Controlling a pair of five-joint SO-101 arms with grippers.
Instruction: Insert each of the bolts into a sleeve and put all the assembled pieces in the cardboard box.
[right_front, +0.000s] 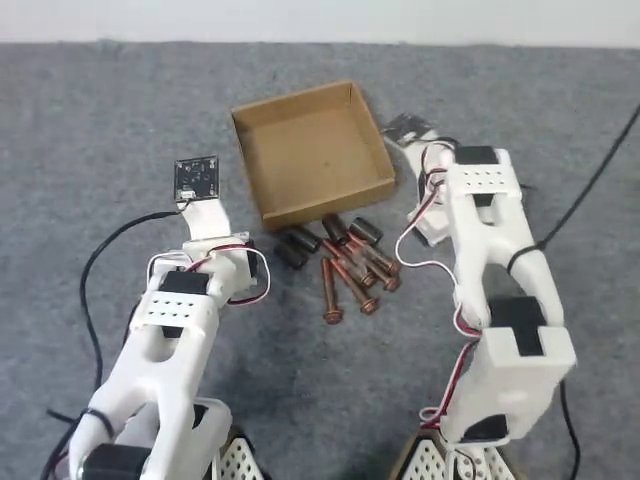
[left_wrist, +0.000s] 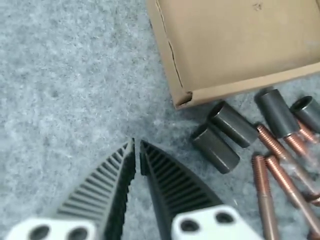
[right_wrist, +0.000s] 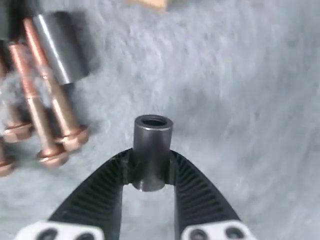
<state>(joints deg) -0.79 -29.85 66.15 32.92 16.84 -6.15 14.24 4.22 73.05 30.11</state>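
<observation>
Your right jaws are gripping a sleeve (right_wrist: 152, 150) over open desk (right_wrist: 250, 100), and your left jaws are sitting clenched near the cardboard box (left_wrist: 225, 40).

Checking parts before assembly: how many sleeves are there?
5. Two sleeves lie side by side near the cardboard box corner, two more rest among the bolts, and one sleeve is held by the right gripper. Others may be hidden.
</observation>
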